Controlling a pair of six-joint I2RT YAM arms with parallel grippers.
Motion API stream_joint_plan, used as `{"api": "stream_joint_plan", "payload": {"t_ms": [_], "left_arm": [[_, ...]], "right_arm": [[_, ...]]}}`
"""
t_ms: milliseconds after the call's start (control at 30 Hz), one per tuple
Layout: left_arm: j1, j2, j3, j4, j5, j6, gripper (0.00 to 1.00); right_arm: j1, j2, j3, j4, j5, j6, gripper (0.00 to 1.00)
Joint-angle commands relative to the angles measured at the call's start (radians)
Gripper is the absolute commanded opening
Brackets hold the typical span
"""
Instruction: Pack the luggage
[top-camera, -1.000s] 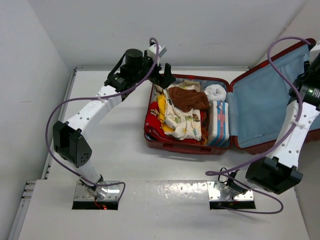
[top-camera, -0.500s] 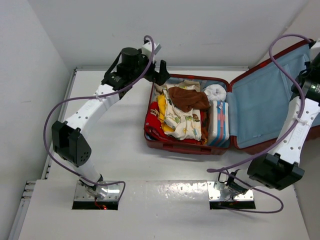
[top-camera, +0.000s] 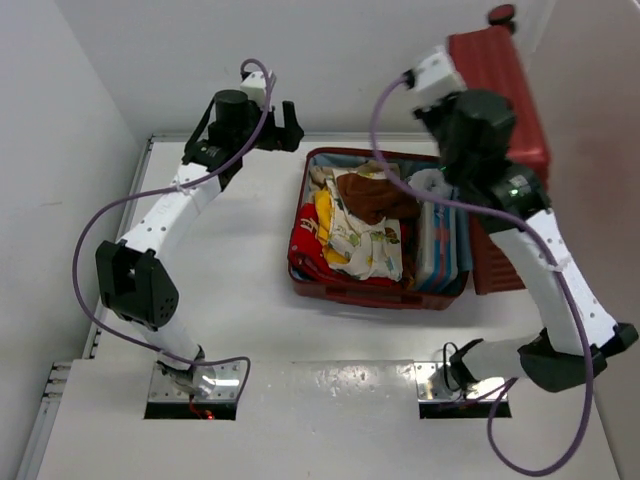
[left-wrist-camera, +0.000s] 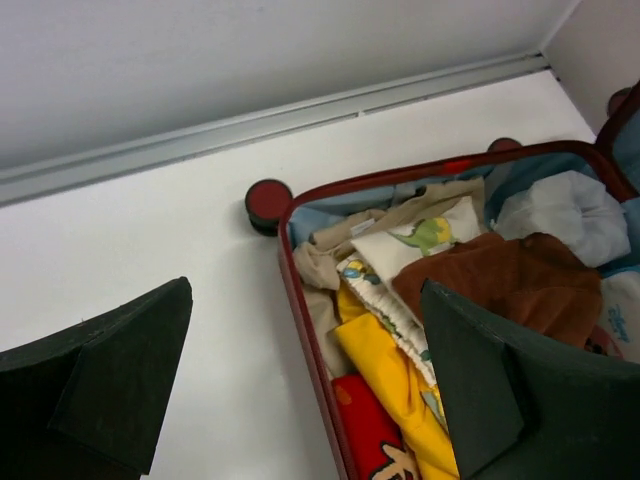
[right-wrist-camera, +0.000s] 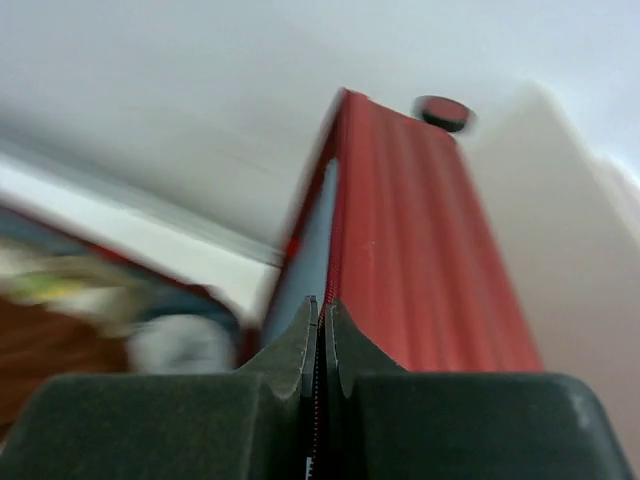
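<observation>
The left end effector (left-wrist-camera: 305, 300) hangs with its black fingers spread wide and empty over the white table (top-camera: 230, 260). It is just beside the far-left corner of the dark red hard-shell suitcase (top-camera: 380, 292). The suitcase's open base lies on the table, heaped with clothes: a yellow garment (left-wrist-camera: 385, 360), a cream printed cloth (top-camera: 365, 240) and a brown cloth (top-camera: 378, 195) on top. The right end effector (right-wrist-camera: 320, 310) is pressed together on the zipper rim of the lid, which stands nearly upright at the base's right side. To close it well, the lid should probably swing leftward in an arc about its hinge under a firm grip, with the left arm clear or tucking in stray fabric. The right wrist view is motion-blurred, and from above the right arm hides the hinge.
</observation>
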Motion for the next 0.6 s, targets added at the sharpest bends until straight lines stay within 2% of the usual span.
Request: {"api": "stream_joint_plan", "payload": {"t_ms": [0, 33, 67, 100, 133, 167, 200, 267, 300, 400, 433, 500, 567], "left_arm": [[0.040, -0.028, -0.026, 0.020, -0.022, -0.041, 1.00], [0.054, -0.046, -0.048, 0.020, -0.051, -0.054, 1.00], [0.054, -0.057, -0.059, 0.020, -0.071, -0.054, 1.00], [0.069, -0.071, -0.071, 0.029, -0.094, -0.066, 1.00], [0.088, -0.095, -0.100, 0.040, -0.158, -0.086, 1.00], [0.100, -0.107, -0.115, 0.040, -0.181, -0.086, 1.00], [0.112, -0.118, -0.129, 0.040, -0.204, -0.113, 1.00], [0.152, -0.127, -0.154, 0.040, -0.260, -0.135, 1.00], [0.164, -0.140, -0.164, 0.040, -0.260, -0.135, 1.00], [0.207, -0.161, -0.186, 0.027, -0.283, -0.147, 1.00], [0.207, -0.173, -0.200, 0.027, -0.283, -0.147, 1.00], [0.232, -0.183, -0.218, 0.027, -0.254, -0.129, 1.00], [0.243, -0.183, -0.218, 0.003, -0.185, -0.094, 1.00]], "right_arm": [[0.267, 0.099, -0.011, -0.176, -0.050, 0.144, 0.01], [0.353, 0.130, 0.023, -0.220, -0.145, 0.170, 0.13], [0.389, 0.139, 0.049, -0.237, -0.193, 0.193, 0.31], [0.465, 0.157, 0.060, -0.260, -0.245, 0.254, 0.63], [0.524, 0.162, 0.061, -0.251, -0.431, 0.321, 0.72], [0.555, 0.161, 0.058, -0.228, -0.501, 0.322, 0.77], [0.570, 0.152, 0.051, -0.129, -0.608, 0.371, 0.82], [0.577, 0.165, 0.041, -0.056, -0.742, 0.431, 0.84], [0.578, 0.179, 0.052, 0.019, -0.752, 0.452, 0.84], [0.551, 0.231, 0.168, 0.054, -0.761, 0.530, 0.82], [0.507, 0.233, 0.225, 0.061, -0.755, 0.535, 0.81], [0.466, 0.216, 0.233, 0.082, -0.681, 0.548, 0.78], [0.411, 0.179, 0.221, 0.069, -0.523, 0.538, 0.73]]}}
